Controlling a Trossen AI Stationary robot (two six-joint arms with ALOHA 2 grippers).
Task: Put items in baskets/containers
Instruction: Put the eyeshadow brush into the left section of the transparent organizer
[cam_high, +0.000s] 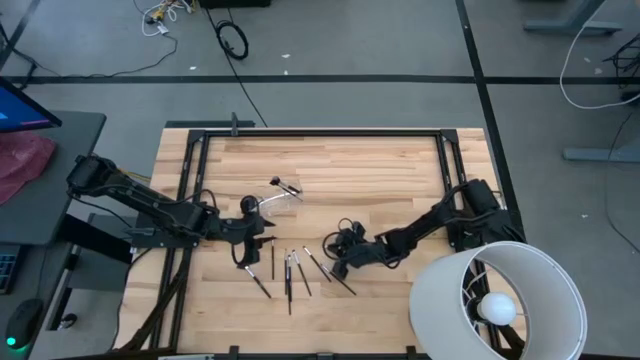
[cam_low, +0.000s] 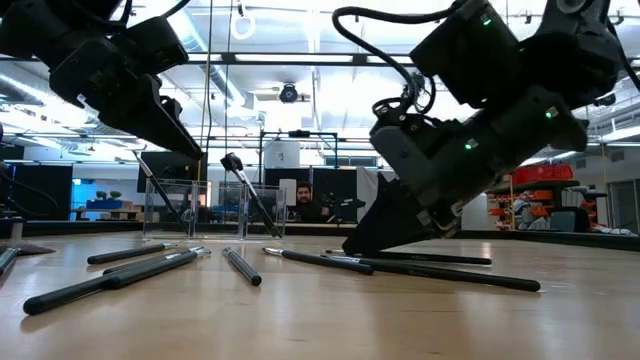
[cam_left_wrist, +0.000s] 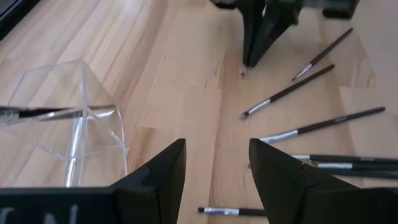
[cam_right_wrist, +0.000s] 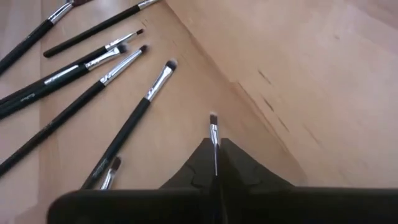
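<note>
While the white lamp shade (cam_high: 497, 300) fills the table (cam_high: 330, 160) corner behind the right arm, both arms reach toward the middle of the wooden top. The left gripper (cam_high: 262, 243) hovers with its fingers (cam_left_wrist: 163, 174) spread apart and nothing between them; the clear container (cam_high: 281, 197) stands just beyond and to one side of it, with a couple of brushes leaning inside. In the left wrist view the container (cam_left_wrist: 68, 118) sits close beside one finger, apart from it. The right gripper (cam_high: 337, 262) is down at the table with its fingers pressed together on a thin brush (cam_right_wrist: 214, 140), whose silver ferrule and small dark tip stick out past the fingertips. In the low view that gripper (cam_low: 362, 240) touches down among the loose brushes (cam_high: 290, 272), which lie scattered flat on the wood between the two grippers, several fanned just beside the right one. A person shows far back in the room.
</note>
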